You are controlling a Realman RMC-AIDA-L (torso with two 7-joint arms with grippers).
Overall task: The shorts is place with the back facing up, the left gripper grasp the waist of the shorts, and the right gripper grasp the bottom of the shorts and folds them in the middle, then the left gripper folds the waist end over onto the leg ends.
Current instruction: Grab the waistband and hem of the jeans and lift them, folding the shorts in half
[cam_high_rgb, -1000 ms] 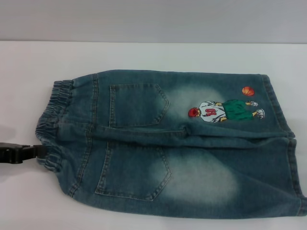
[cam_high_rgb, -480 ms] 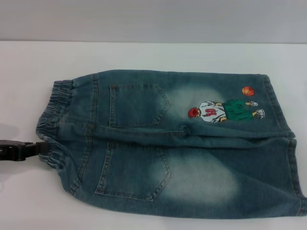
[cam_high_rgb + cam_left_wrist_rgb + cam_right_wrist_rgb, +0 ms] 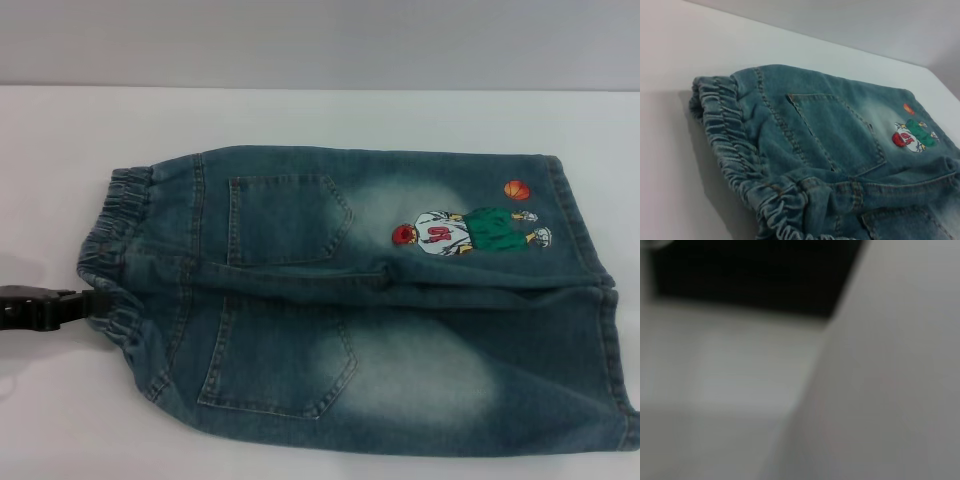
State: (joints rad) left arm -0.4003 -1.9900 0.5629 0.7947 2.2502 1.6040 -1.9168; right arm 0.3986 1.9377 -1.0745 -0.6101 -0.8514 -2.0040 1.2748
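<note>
Your shorts (image 3: 350, 300) lie flat, back up, mid-table (image 3: 300, 115), waist at nine o'clock, hems at three. Your left gripper (image 3: 88, 305) grips the waistband's edge.

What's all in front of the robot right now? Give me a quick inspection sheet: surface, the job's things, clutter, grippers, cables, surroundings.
Surface: white table, plain.
Job's things: the shorts lie flat, back pockets up; elastic waist toward the robot's left, the bottom of the shorts toward its right; embroidered basketball player on the far leg.
Clutter: nothing seen.
Grippers: the left gripper is at the waistband's near part, gripping the ruffled edge; the right gripper is out of view.
Cables: nothing seen.
Surroundings: grey wall behind the table.
</note>
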